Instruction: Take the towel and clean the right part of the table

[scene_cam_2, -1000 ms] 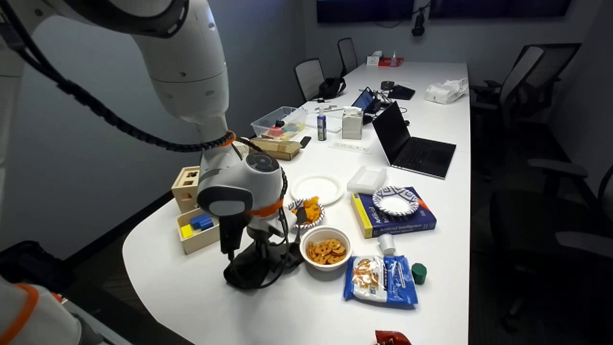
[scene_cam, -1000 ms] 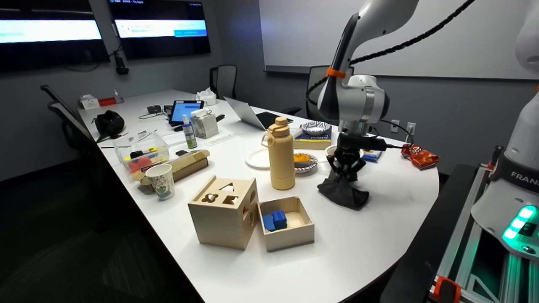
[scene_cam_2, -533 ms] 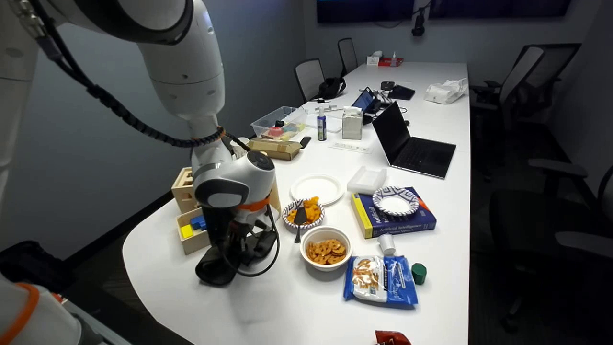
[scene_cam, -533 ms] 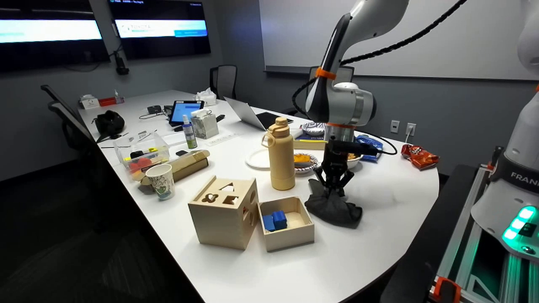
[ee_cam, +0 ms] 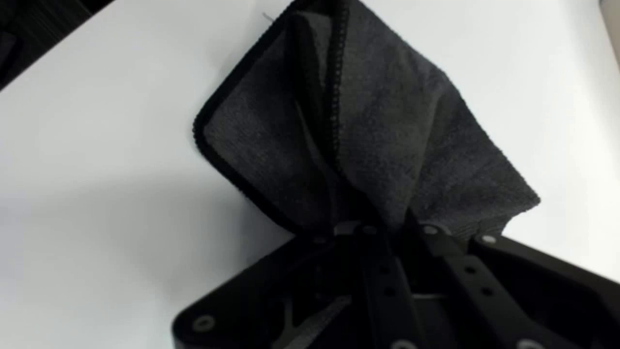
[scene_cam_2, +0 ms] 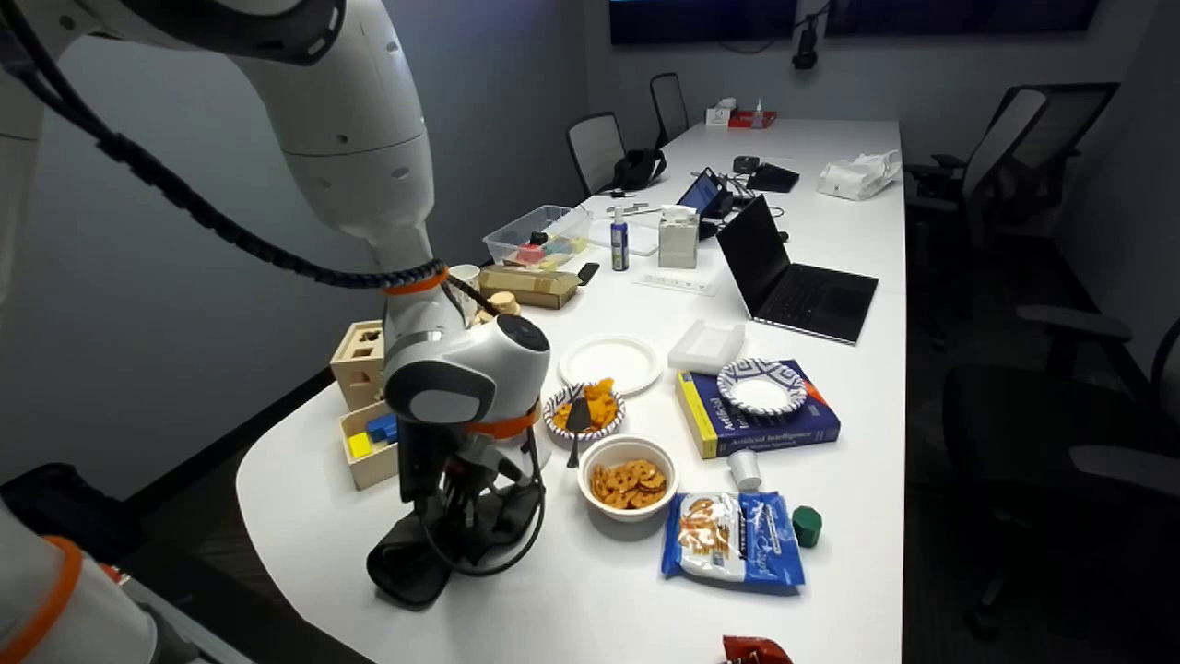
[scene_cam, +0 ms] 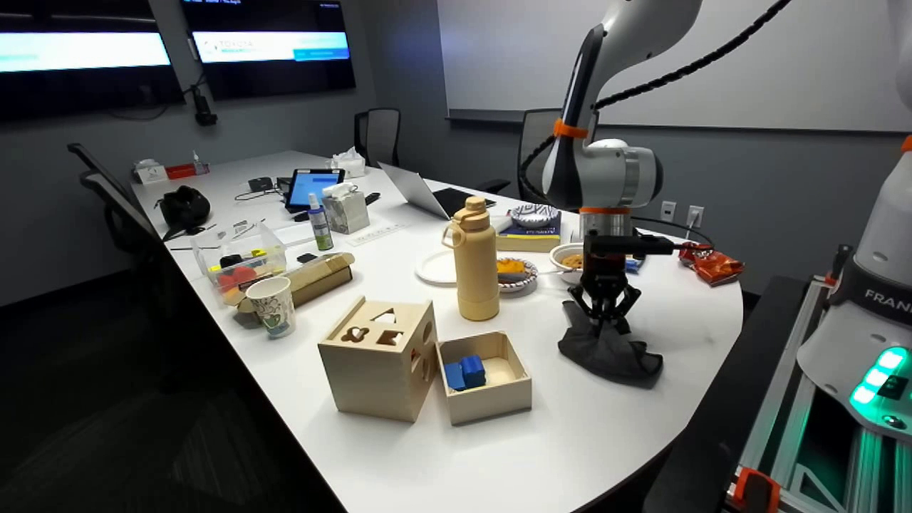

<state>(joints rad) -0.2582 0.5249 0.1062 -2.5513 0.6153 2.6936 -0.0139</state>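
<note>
Dark-grey fabric towel [ee_cam: 387, 121] with a black stitched hem, pinched between the jaws of a black two-fingered gripper [ee_cam: 401, 231] at a bunched fold. Free part of the same towel fanned out, rumpled and partly doubled over, on the rounded end of a white bench [scene_cam: 620, 434]. Above, in an exterior view, a white-and-grey jointed robot arm [scene_cam: 605, 174] with orange bands, leading down to the gripper.

Apart from the towel, in both exterior views, a shallow open-topped pale-wood box [scene_cam: 491, 405] with blue blocks [scene_cam: 472, 372] and a yellow block [scene_cam_2: 359, 444] inside. Just beside the box, a pale wooden cube [scene_cam: 370, 377] with shaped cut-outs. Upright behind the box in an exterior view, a tall tan bottle [scene_cam: 476, 274] with a loop handle.

Near the towel in an exterior view, a round white bowl [scene_cam_2: 627, 515] of brown pretzel-like snacks [scene_cam_2: 627, 484]. Just beside this bowl, a blue-and-white snack packet [scene_cam_2: 735, 539], lying flat; next to the packet, a small green faceted block [scene_cam_2: 807, 526]. Across a patterned bowl [scene_cam_2: 608, 428] of orange food [scene_cam_2: 601, 406], a dark spatula [scene_cam_2: 578, 417], handle past the rim. Farther along, a thick blue book [scene_cam_2: 770, 438] with a yellow edge. Near the bench edge in an exterior view, a crumpled shiny red bag [scene_cam: 716, 269].
</note>
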